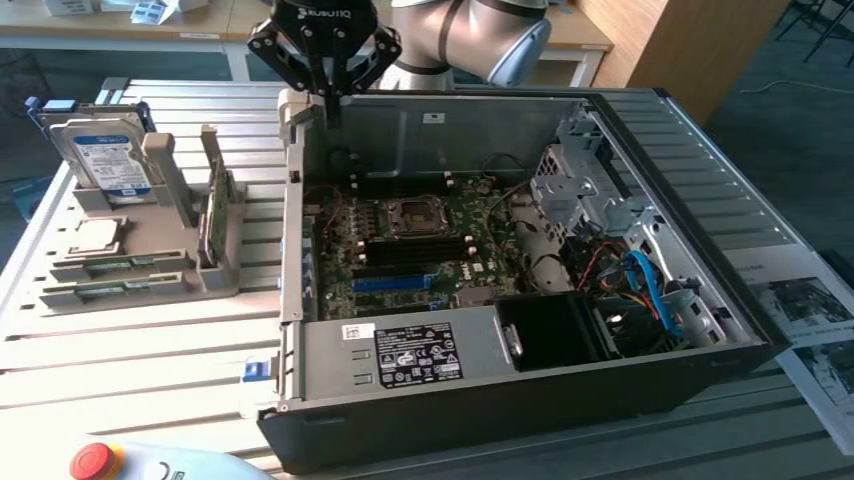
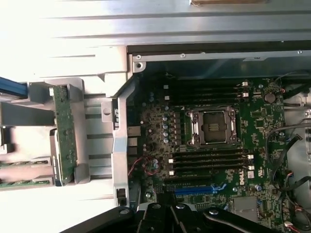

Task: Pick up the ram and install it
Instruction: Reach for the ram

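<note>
We see a slatted counter (image 1: 134, 360) carrying an open case (image 1: 441, 425). The case lies on its side, so the motherboard (image 1: 461, 255) faces up and can be reached from above. Just beside the case, on the exterior view's left, sits a grey holder (image 1: 200, 285). We judge its pockets are there to present each spare part for a straight-down grasp. A hard drive (image 1: 107, 155) stands on edge at its far end.

The gripper (image 1: 330, 100) hangs over the far corner of the case wall, on the holder's side. It points downward, between the holder and the board. Its fingers are pressed together with nothing between them, so it carries nothing.

The ram (image 1: 214, 215) is in the holder, in the two low pockets at its near end. It is apart from the gripper and untouched. In the wrist view it is the two narrow sticks at the lower left, in pockets which keep their top edges free to be pinched. Two flat sticks (image 1: 114, 265) lie in low pockets further from the case, and we take these to be the ram.

On the board, the socket (image 2: 214, 126) sits open between rows of long black slots (image 2: 209, 160). They look empty, though we cannot be sure from here. Neither the pick nor the install has been done
</note>
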`<state>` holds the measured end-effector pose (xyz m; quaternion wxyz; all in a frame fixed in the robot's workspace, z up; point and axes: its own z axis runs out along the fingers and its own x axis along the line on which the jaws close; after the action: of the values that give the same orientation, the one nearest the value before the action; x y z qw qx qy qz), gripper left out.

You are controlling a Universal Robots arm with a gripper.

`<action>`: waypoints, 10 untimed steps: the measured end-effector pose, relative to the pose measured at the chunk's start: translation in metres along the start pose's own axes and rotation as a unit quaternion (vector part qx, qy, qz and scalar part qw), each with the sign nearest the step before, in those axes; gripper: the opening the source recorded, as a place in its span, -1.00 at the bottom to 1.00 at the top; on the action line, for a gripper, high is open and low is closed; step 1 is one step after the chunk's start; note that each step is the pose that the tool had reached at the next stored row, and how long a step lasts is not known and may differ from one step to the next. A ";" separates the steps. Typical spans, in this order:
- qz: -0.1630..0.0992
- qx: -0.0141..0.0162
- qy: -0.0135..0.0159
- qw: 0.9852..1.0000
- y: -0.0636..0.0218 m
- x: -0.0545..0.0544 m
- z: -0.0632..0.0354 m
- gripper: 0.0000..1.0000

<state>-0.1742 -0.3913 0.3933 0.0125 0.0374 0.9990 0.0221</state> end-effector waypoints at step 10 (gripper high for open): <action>0.000 0.000 0.000 1.000 0.0029 0.022 -0.0004 -0.80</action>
<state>-0.1958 -0.3868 0.3933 0.0124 0.0374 0.9990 0.0221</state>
